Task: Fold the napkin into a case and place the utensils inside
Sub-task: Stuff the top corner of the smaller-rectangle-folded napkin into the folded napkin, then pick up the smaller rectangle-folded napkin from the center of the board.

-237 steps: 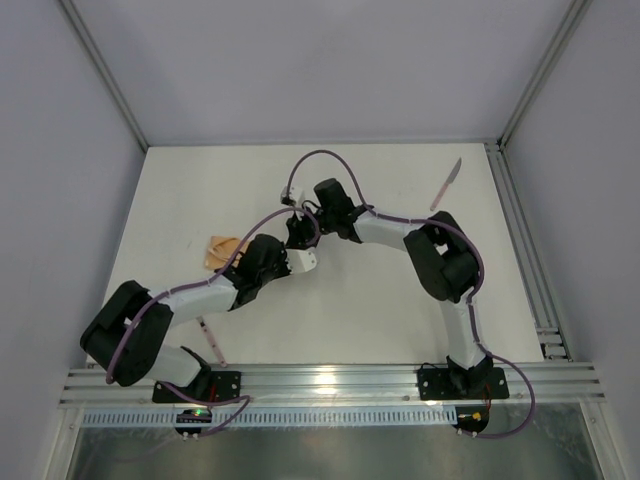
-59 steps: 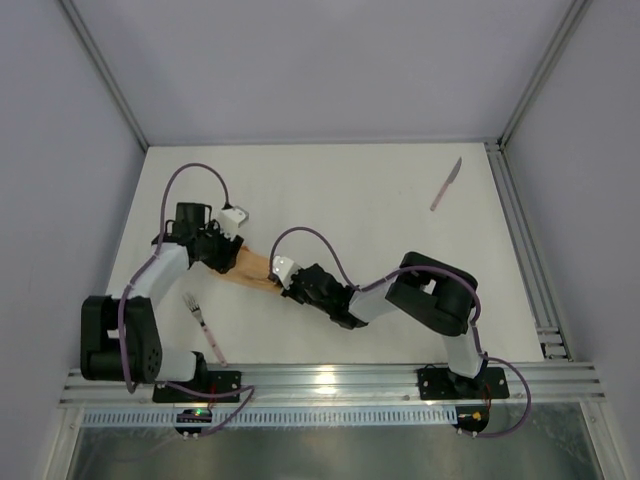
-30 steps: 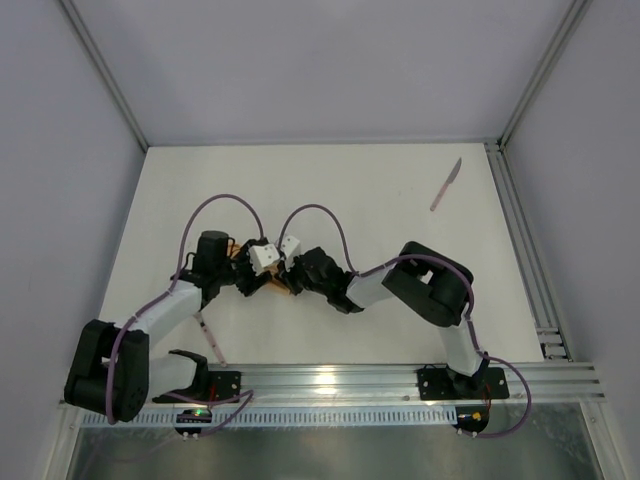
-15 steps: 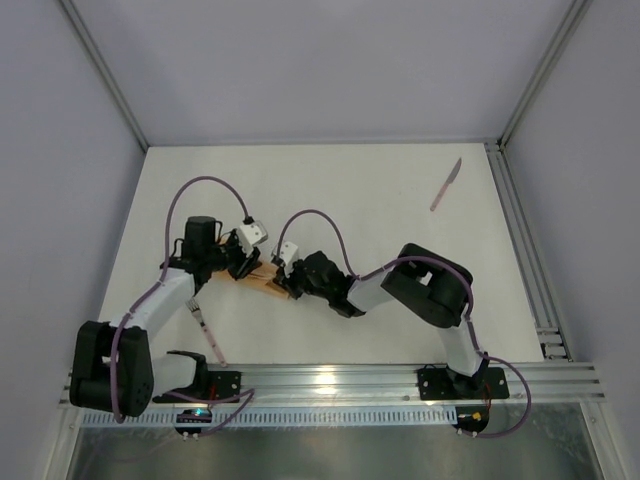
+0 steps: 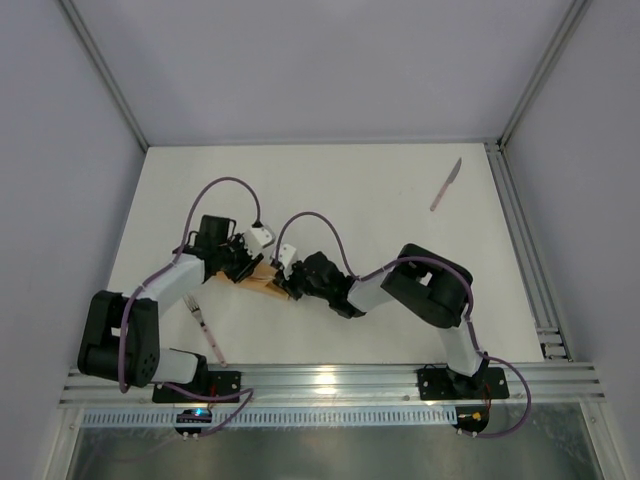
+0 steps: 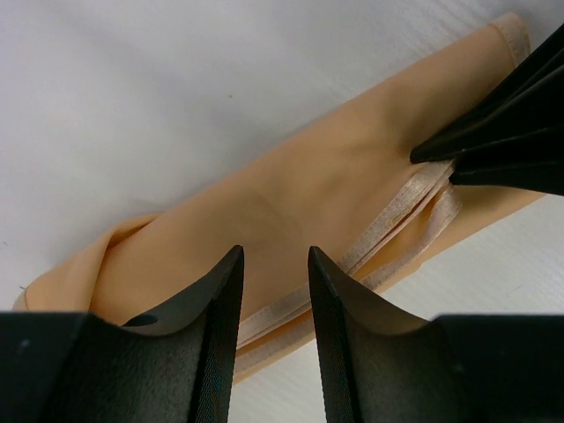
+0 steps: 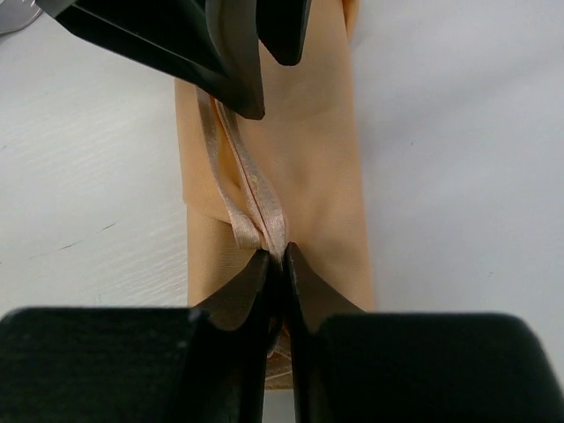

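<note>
The peach-orange napkin (image 5: 264,285) lies folded into a narrow strip, the case, left of the table's middle. My right gripper (image 5: 291,288) is shut on the strip's layered hem (image 7: 256,198) at its near-right end (image 7: 275,257). My left gripper (image 5: 243,268) hovers over the strip's other half, jaws partly open with nothing between them (image 6: 273,264); cloth (image 6: 308,194) and table show through the gap. The pale pink fork (image 5: 206,326) lies near the left arm's base. Far off at the back right lies the knife (image 5: 446,184).
Metal rails (image 5: 535,250) run along the right edge of the white table, and a rail (image 5: 320,382) carries both arm bases in front. Grey walls close the back and sides. The two grippers are close together over the napkin.
My left gripper has drawn back to the left along the napkin, away from the right gripper, and its jaws have widened. The right gripper has come down and closed on the napkin.
</note>
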Controlling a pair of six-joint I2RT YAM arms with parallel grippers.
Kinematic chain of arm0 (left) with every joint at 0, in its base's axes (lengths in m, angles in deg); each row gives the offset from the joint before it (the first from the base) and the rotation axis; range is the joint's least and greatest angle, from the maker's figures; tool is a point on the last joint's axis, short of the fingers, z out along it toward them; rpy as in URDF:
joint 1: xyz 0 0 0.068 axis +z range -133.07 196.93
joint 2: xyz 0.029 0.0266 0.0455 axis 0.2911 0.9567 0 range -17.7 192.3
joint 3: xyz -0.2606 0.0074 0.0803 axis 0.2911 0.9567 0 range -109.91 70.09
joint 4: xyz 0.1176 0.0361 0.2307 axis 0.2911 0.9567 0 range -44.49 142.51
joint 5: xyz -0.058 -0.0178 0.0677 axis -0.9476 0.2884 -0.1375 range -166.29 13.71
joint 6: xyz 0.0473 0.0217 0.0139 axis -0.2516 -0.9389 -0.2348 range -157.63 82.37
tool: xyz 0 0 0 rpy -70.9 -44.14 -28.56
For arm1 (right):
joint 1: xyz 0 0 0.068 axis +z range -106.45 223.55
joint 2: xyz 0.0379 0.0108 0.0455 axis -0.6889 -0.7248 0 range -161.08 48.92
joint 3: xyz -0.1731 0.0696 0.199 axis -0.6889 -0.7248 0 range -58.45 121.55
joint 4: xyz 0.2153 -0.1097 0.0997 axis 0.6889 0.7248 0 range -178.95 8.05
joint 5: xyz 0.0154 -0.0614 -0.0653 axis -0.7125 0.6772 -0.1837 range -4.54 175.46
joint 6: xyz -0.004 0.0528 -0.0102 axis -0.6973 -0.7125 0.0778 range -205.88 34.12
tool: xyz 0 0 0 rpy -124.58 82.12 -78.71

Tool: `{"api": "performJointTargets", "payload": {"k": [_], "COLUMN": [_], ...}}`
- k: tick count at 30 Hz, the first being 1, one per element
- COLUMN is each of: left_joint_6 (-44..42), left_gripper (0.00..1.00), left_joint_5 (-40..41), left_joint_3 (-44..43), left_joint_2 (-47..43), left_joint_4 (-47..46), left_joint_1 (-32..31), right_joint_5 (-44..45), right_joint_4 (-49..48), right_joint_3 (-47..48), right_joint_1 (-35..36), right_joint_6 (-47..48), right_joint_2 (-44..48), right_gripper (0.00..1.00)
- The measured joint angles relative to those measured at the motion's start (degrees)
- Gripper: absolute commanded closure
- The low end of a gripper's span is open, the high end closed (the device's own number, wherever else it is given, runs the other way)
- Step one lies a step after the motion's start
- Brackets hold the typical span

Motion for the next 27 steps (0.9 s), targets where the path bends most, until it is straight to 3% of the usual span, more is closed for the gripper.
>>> {"api": "performJointTargets", "payload": {"k": [2, 6, 10, 14, 21, 27], "left_joint_6": [-1.68, -4.39, -5.9, -6.43, -8.11, -9.14], "left_gripper": [0.62, 0.62, 0.62, 0.62, 0.59, 0.58], "left_joint_5": [1.64, 3.65, 4.57, 4.87, 5.4, 6.27], "left_joint_3": [-0.46, -0.59, -0.76, -0.76, 0.33, 2.1], "left_joint_2": [0.33, 2.75, 2.89, 2.89, 1.81, 0.09], "left_joint_4": [1.81, 4.59, 4.57, 4.59, 4.0, 2.49], "left_joint_1": [-0.22, -0.28, -0.55, -0.61, -0.7, -0.96], "right_joint_5": [-0.28, -1.01, -1.57, -2.29, -5.66, -13.51], "right_joint_4": [0.26, 1.27, 4.33, 7.96, 14.34, 12.59], "right_joint_3": [0.0, 0.0, -0.52, -1.95, -5.2, -4.5], "right_joint_1": [0.0, 0.0, 0.13, 0.13, -0.26, -9.11], "right_joint_6": [0.42, 1.6, 3.67, 6.49, 9.11, -2.71], "right_joint_2": [0.04, 0.2, 2.62, 7.19, 19.67, 22.45], "right_gripper": [0.8, 0.5, 0.34, 0.28, 0.26, 0.29]}}
